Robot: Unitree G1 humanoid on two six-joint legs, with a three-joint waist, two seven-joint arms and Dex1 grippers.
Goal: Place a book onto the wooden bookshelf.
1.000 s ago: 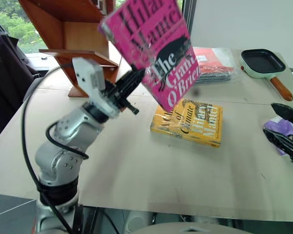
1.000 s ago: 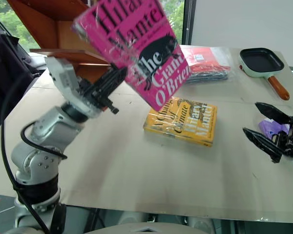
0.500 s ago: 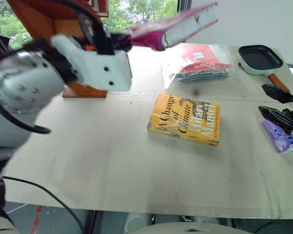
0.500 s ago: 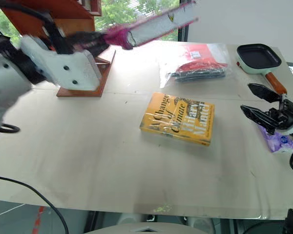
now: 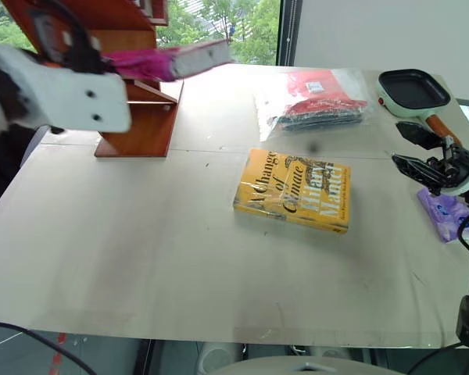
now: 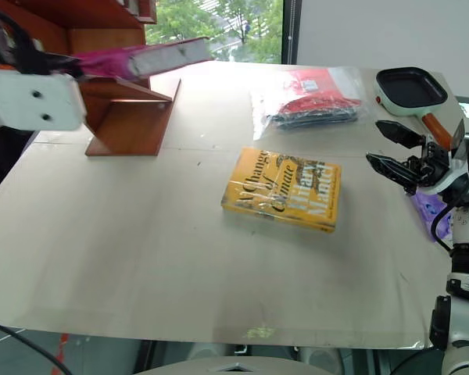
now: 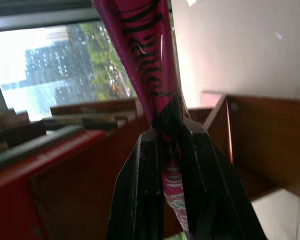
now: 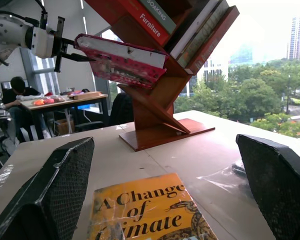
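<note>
The pink book (image 5: 172,61) hangs nearly flat in the air at the far left, and my left gripper (image 7: 172,165) is shut on its spine edge. In the right wrist view the book (image 8: 122,60) hovers just in front of the wooden bookshelf (image 8: 160,115), level with its slanted boards, apart from them. The bookshelf (image 5: 141,125) stands on the table's far left corner with several books in it. My right gripper (image 5: 400,146) is open and holds nothing, above the table's right edge, its fingers pointing toward the table's middle.
A yellow book (image 5: 295,190) lies flat mid-table. A clear bag with red contents (image 5: 320,98) and a green-rimmed frying pan (image 5: 410,94) sit at the far right. A purple packet (image 5: 445,211) lies under the right gripper. A person (image 8: 15,95) sits at a desk beyond.
My left arm swung up and to the left, rolling the pink book from cover-facing to nearly flat beside the bookshelf. The right gripper came in further over the table's edge, still open.
</note>
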